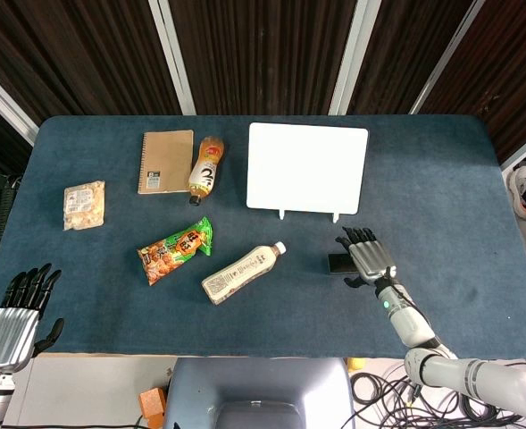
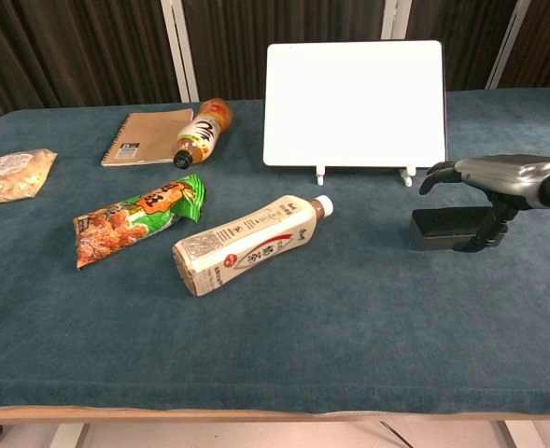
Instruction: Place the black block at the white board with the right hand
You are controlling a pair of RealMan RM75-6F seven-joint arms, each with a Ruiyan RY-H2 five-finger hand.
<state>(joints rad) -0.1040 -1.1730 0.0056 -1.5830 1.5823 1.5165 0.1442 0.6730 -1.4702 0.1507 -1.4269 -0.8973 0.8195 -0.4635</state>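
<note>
The black block (image 1: 338, 263) (image 2: 441, 229) lies flat on the blue cloth, a little in front of the white board's right foot. The white board (image 1: 307, 167) (image 2: 354, 103) stands upright on two small feet at the back middle of the table. My right hand (image 1: 367, 255) (image 2: 499, 177) hovers over the block's right end, fingers stretched out above it and the thumb hanging down by its near side. The block still rests on the cloth. My left hand (image 1: 17, 313) is off the table's front left corner, fingers apart and holding nothing.
A pale milk-tea bottle (image 1: 242, 273) lies left of the block, with a green-and-orange snack bag (image 1: 175, 250) beyond it. A brown notebook (image 1: 165, 161) and an orange bottle (image 1: 206, 169) lie left of the board. A cracker packet (image 1: 84, 205) sits far left.
</note>
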